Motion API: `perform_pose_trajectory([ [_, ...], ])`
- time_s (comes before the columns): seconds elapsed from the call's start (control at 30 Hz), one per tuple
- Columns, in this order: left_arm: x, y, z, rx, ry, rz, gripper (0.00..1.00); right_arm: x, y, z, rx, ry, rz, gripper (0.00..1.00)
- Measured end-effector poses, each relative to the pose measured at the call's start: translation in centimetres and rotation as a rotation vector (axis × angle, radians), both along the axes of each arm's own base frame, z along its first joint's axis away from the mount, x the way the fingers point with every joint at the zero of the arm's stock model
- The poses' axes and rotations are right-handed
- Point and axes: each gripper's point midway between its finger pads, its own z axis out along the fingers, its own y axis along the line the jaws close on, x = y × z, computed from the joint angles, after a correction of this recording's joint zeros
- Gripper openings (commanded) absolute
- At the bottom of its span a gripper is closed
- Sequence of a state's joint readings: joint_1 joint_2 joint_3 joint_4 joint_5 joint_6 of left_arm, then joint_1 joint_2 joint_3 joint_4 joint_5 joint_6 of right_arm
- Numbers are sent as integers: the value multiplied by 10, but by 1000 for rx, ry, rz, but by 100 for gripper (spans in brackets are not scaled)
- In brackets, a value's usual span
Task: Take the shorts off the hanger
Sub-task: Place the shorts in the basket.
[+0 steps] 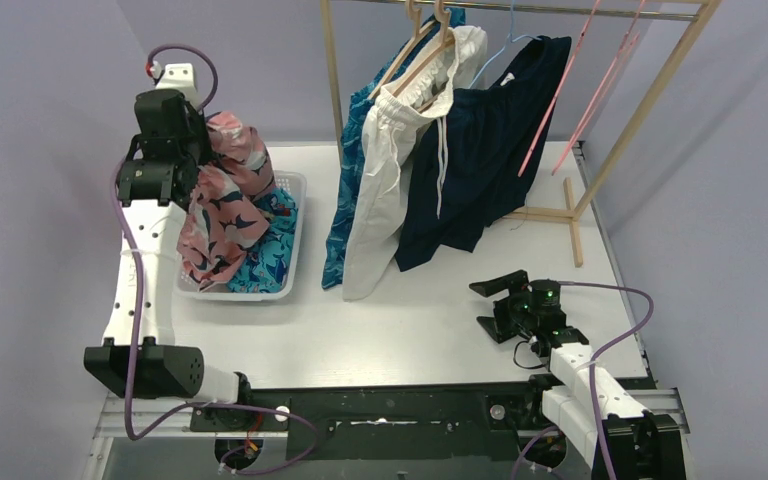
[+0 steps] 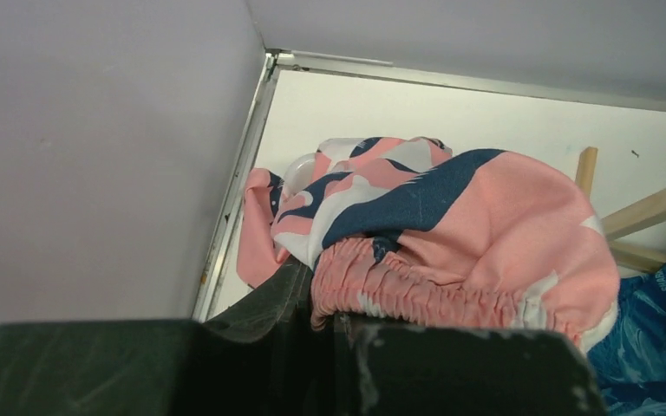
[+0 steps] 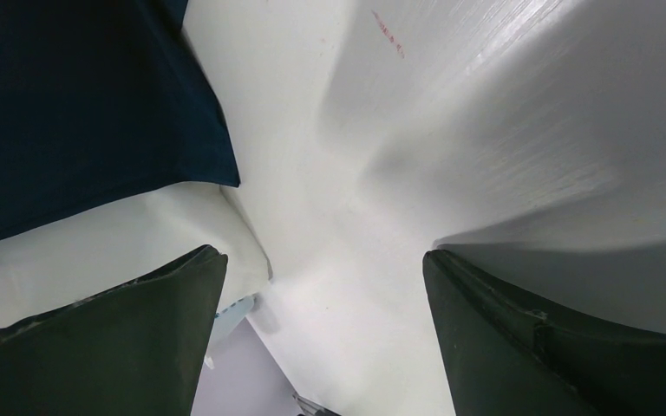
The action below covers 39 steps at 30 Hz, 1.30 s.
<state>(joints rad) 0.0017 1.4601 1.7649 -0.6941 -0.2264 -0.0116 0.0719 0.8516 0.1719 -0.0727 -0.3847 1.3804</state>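
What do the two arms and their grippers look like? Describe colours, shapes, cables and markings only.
Both have white boxy links and black joint housings. A purple cable loops along the left arm and right arm. Small green lights glow on the right wrist. The left gripper and right gripper have dark, wedge-like fingers.

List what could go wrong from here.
The left gripper holds the pink-and-navy shorts high over the basket, near its left rim; released, they may drape outside. The white shorts and navy shorts hang overlapping on the rack, so pulling one could drag the other down.
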Motion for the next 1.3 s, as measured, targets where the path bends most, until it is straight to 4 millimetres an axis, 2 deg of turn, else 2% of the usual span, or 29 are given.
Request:
perform_pose_trajectory([
  [0.07, -15, 3, 1, -7, -10, 16, 0, 0, 0, 0, 0, -3, 0, 88],
  [0.13, -33, 8, 20, -4, -65, 36, 0, 0, 0, 0, 2, -7, 2, 88],
  [0.27, -84, 18, 95, 3, -308, 100, 0, 1, 1, 0, 4, -10, 10, 88],
  [0.33, -110, 22, 125, 1, -425, 130, 0, 1, 2, 0, 7, -10, 15, 88],
  [0.4, -134, 26, 146, -2, -516, 157, 0, 1, 3, 0, 9, -10, 18, 88],
  [0.5, -156, 30, 163, -4, -597, 180, 0, 1, 3, 0, 13, -11, 17, 88],
  [0.6, -160, 30, 163, 1, -616, 184, 0, 1, 3, 0, 15, -13, 18, 88],
  [0.67, -153, 30, 153, 8, -591, 176, 0, 1, 3, 0, 14, -13, 18, 88],
  [0.8, -128, 22, 117, 18, -492, 124, 0, 1, 4, -1, 18, -12, 22, 88],
  [0.93, -89, 7, 79, 5, -368, 32, 0, 1, 4, -1, 20, -13, 25, 88],
  [1.0, -63, -2, 53, -12, -290, -30, 0, 2, 4, 0, 21, -14, 26, 88],
  [1.1, -21, -13, 5, -65, -158, -120, 0, 2, 5, 0, 24, -14, 28, 88],
  [1.17, 4, -8, -33, -116, -66, -130, 0, 2, 5, 0, 25, -16, 29, 88],
  [1.3, 38, 35, -121, -242, 113, -16, 0, 2, 5, 0, 25, -16, 30, 88],
])
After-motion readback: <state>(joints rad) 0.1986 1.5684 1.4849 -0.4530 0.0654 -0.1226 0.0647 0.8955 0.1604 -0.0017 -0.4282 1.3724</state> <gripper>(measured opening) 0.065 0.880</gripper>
